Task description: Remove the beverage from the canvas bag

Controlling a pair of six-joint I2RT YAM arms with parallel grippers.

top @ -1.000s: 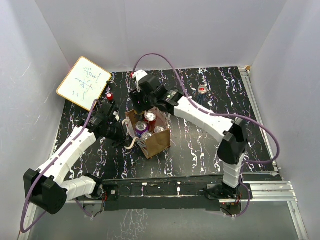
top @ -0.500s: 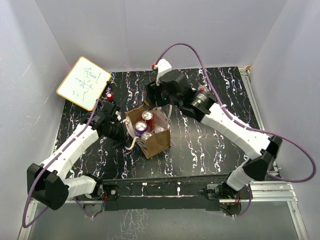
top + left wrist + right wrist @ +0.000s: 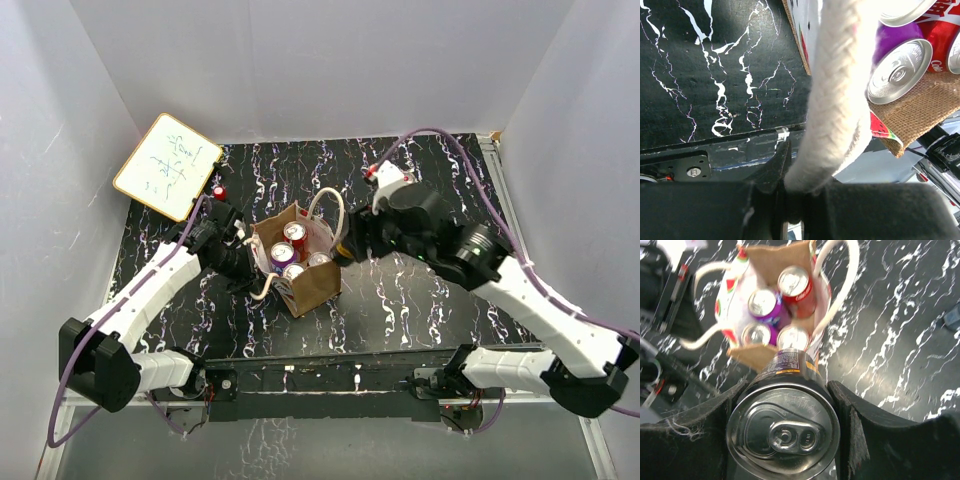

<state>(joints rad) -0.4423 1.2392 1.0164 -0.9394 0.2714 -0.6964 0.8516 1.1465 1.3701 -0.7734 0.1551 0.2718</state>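
The tan canvas bag [image 3: 312, 285] stands mid-table with several cans in it, among them a red one [image 3: 295, 235] and a purple one [image 3: 282, 254]. My left gripper [image 3: 243, 262] is shut on the bag's off-white rope handle [image 3: 832, 100], and the left wrist view shows the rope pinched between the jaws [image 3: 790, 192]. My right gripper [image 3: 347, 248] is shut on a black beverage can [image 3: 782, 432], held just right of the bag and above its rim. From the right wrist view, the open bag [image 3: 775, 252] and its cans [image 3: 796, 285] lie below and beyond the held can.
A whiteboard [image 3: 168, 165] leans at the back left, with a small red object [image 3: 218, 190] beside it. An aluminium rail [image 3: 512, 215] runs along the table's right edge. White walls close in three sides.
My right arm has come up out of the bag with the black can and swung right and nearer. The left gripper still holds the handle in the same place.
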